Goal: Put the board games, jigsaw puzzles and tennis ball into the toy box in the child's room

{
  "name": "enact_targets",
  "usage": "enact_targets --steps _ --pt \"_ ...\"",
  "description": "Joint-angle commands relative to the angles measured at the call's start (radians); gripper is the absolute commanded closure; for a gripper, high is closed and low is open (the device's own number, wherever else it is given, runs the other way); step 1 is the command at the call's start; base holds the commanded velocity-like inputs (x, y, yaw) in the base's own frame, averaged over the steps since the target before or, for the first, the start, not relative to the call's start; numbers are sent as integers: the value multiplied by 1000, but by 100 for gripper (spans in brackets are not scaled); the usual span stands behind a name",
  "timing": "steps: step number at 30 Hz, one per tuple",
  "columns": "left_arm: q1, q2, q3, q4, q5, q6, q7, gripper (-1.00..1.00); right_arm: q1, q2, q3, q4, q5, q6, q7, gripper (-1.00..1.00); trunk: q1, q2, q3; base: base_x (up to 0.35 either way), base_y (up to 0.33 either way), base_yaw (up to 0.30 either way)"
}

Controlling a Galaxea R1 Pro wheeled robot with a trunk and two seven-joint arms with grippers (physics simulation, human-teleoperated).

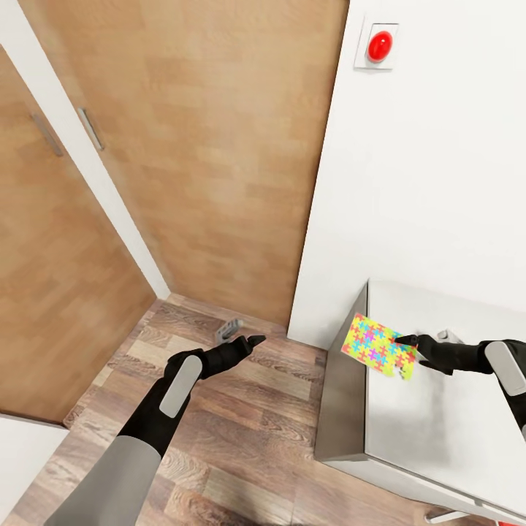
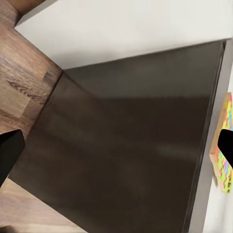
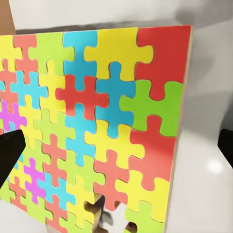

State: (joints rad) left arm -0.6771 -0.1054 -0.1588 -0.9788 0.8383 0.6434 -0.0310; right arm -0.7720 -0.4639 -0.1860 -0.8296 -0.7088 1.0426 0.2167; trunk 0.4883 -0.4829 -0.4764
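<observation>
The right arm reaches in from the right side, low over the white table (image 1: 438,438). Its right gripper (image 1: 406,342) is open over the edge of one jigsaw puzzle (image 1: 378,345). The puzzle is a flat board with many bright pieces: red, yellow, blue, green and a bit of purple. It lies on the table, nearer the far left corner, with part of it past the table's left edge. In the right wrist view the puzzle (image 3: 97,126) is very close, and a few pieces are gone along one edge, so bare wood shows there.

The left arm stretches forward over the wooden floor (image 1: 241,438), a bit bent at the elbow. The left gripper (image 1: 252,342) holds nothing, and its fingers are spread apart in the left wrist view. It points at the dark side of the table (image 2: 126,145).

There is one red round button (image 1: 379,45) high on the white wall (image 1: 438,190). Two wooden doors (image 1: 219,131) with grey handles stand behind.
</observation>
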Motion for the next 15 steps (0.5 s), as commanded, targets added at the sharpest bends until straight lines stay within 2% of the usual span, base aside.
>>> enact_targets --steps 1,5,15 --pt "-1 0 1 0 -1 4 -3 -100 0 1 -3 0 6 5 9 -100 8 -1 -1 0 0 3" --pt "-1 0 1 0 -1 4 -3 -100 0 0 -8 0 6 5 9 -100 8 -1 -1 0 0 2" --pt "-1 0 0 0 -2 4 -3 -100 0 -1 -53 0 8 5 4 -100 8 -1 -1 0 0 0"
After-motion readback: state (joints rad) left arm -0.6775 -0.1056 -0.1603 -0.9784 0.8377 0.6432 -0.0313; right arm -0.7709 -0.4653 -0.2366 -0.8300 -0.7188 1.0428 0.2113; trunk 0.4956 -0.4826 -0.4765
